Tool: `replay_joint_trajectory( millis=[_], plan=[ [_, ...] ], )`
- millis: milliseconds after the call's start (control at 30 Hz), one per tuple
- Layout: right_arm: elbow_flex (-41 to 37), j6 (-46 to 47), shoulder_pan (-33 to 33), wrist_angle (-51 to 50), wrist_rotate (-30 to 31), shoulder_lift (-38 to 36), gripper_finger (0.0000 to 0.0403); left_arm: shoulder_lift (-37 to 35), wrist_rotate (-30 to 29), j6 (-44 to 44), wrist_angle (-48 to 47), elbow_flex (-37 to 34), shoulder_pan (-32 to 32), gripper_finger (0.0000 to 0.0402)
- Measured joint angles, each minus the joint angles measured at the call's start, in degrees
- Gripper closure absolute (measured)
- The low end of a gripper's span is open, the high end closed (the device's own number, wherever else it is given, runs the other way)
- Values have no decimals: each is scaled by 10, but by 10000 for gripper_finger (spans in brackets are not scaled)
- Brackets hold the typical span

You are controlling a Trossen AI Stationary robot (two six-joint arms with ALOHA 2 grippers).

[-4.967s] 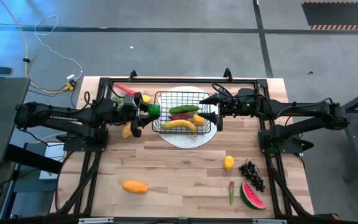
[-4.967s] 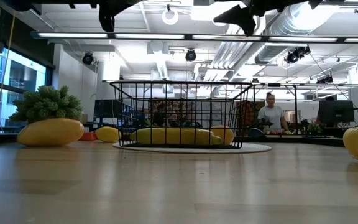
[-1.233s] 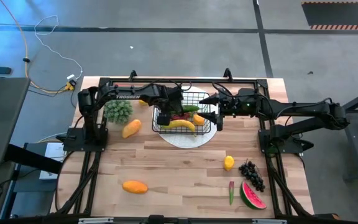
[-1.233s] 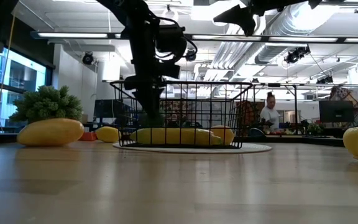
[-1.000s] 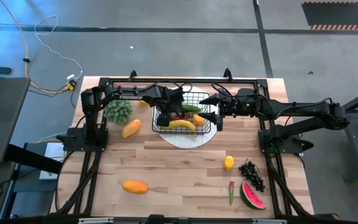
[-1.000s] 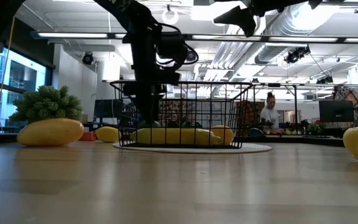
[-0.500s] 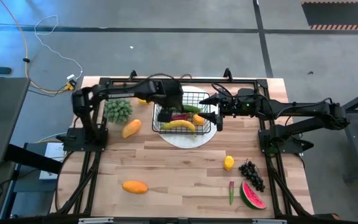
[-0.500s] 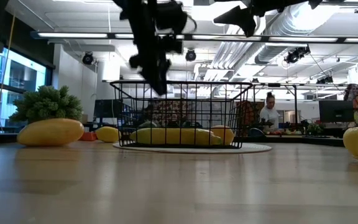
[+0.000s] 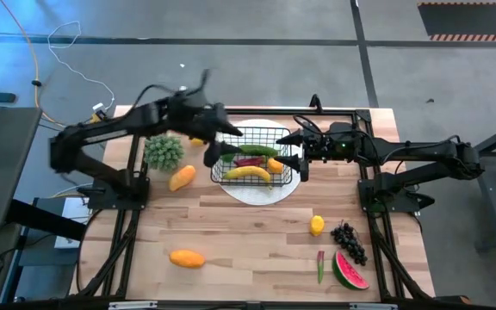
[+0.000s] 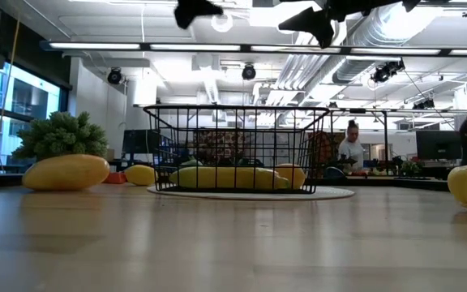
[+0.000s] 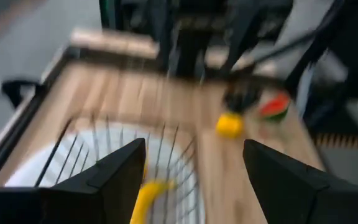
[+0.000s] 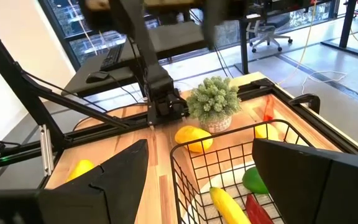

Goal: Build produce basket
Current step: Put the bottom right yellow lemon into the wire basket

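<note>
The left gripper [image 9: 224, 135] has lifted out of the basket [image 9: 257, 156], fingers spread and empty. One more piece delivered, likely; the right gripper [image 9: 300, 153] waits open at the basket's right edge.

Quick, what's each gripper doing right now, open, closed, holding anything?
Left gripper: open, empty, above the basket.
Right gripper: open, empty, at the basket's right edge.

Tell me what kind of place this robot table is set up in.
Likely a robotics lab in an open-plan office: exposed ceiling ducts, desks with monitors and an office chair behind the table, plus a person working at the back.
</note>
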Motion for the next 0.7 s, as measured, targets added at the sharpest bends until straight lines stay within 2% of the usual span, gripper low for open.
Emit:
replay_joint_trajectory(
  millis=[233, 367, 500, 700],
  plan=[
    [0, 4, 0, 10, 0, 0, 132, -154, -40, -129, 319, -252, -26, 142],
    [0, 0, 0, 24, 0, 0, 132, -206, -52, -175, 438, -354, -35, 142],
    [0, 0, 0, 27, 0, 0, 132, -238, -81, -191, 489, -403, -40, 142],
    [0, 3, 0, 27, 0, 0, 132, -246, -94, -190, 490, -410, -41, 142]
  ],
)
